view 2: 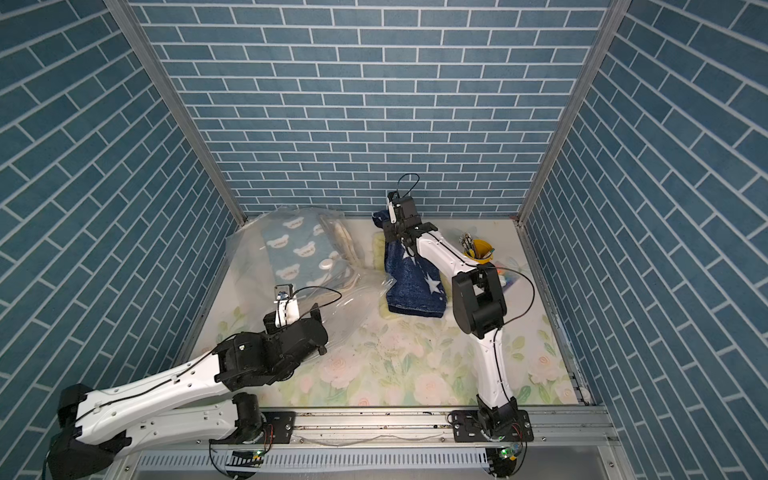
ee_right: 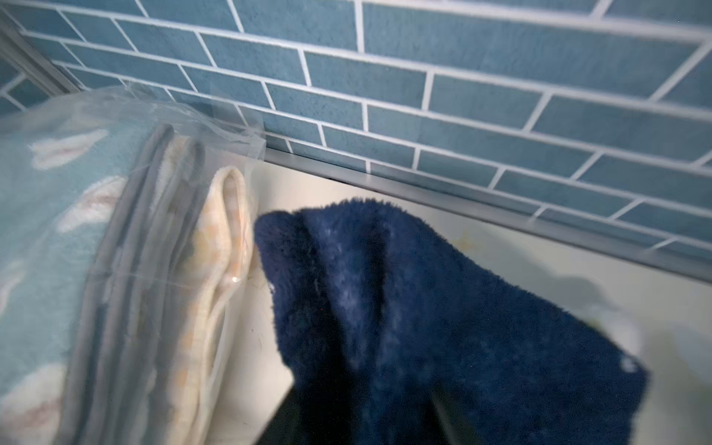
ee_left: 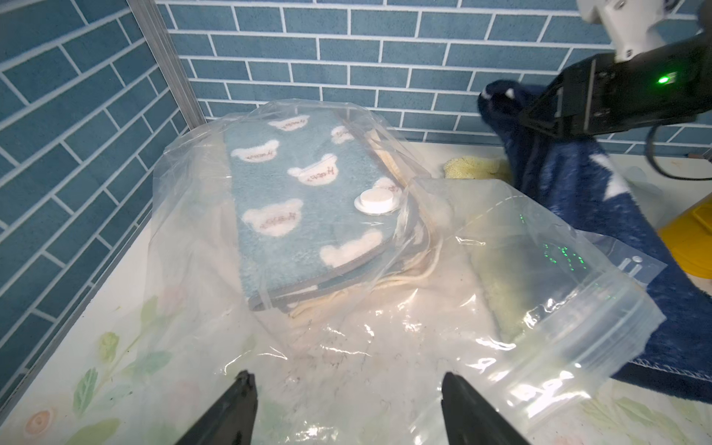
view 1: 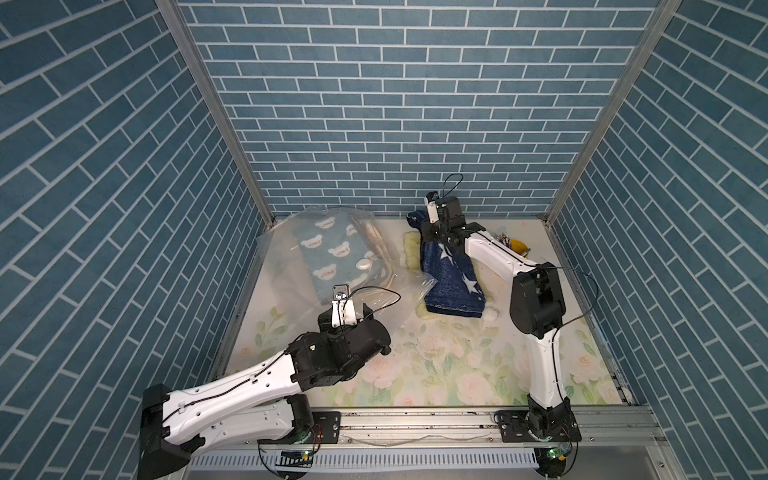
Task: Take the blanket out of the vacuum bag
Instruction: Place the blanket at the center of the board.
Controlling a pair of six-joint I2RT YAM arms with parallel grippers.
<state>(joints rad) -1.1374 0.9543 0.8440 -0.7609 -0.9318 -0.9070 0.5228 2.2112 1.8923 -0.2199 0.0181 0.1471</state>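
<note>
The clear crinkly vacuum bag (view 1: 278, 253) lies at the back left, its white valve cap (ee_left: 376, 201) on top. Folded inside are a light blue bear-print blanket (ee_left: 293, 181) and cream ones under it. A navy star blanket (view 1: 455, 276) lies outside the bag to its right, one end raised at my right gripper (ee_right: 366, 389). That gripper's fingers stand apart with the navy fabric draped between them. My left gripper (ee_left: 347, 376) hovers open over the bag's flat near end, nothing between its fingers.
The bag's zip end (ee_left: 585, 327) lies over a pale yellow cloth (view 1: 411, 249) and reaches the navy blanket. A yellow cup of tools (view 2: 478, 249) stands at the back right. Blue brick walls close three sides of the floral table cover (view 1: 415, 365).
</note>
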